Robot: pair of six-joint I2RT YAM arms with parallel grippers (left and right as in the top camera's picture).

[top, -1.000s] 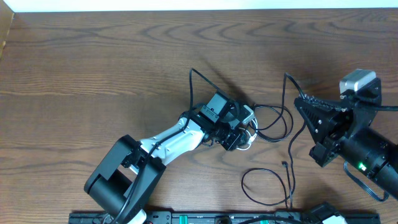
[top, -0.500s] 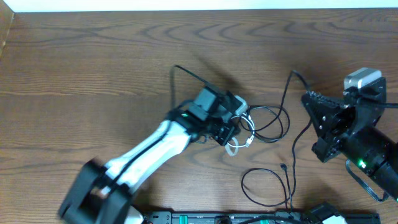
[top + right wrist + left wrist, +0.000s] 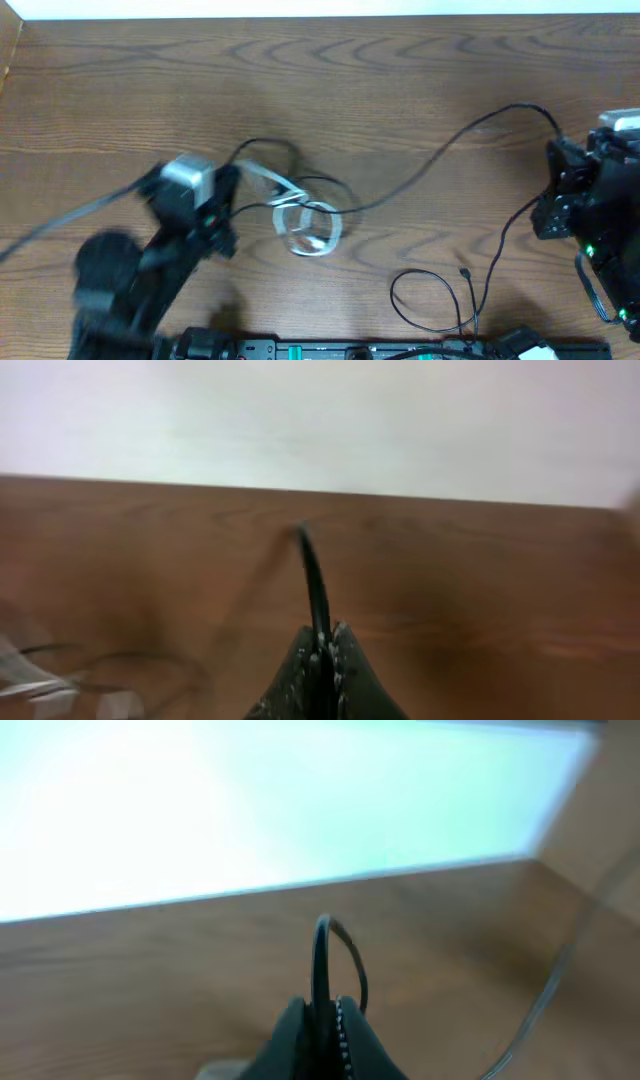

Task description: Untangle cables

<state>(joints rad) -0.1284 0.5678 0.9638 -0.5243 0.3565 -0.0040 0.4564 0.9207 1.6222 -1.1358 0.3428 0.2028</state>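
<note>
In the overhead view, the white cable (image 3: 312,228) lay knotted at frame centre, with a black cable (image 3: 440,160) stretched from it to the right gripper (image 3: 550,190). The left gripper (image 3: 228,205) was blurred at the left.

In the left wrist view, the fingers (image 3: 287,1040) were seen clamped on a black cable loop (image 3: 322,955).

In the right wrist view, the fingers (image 3: 345,672) were pinched on the black cable.

The knot could be tightened if both ends were pulled apart.

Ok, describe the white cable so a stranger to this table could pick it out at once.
Take the brown wooden table and look near its middle. A small loose coil lies there: the white cable. It is the only pale cord; the black cables around it are dark and thin, one stretching far off to the right.
</note>
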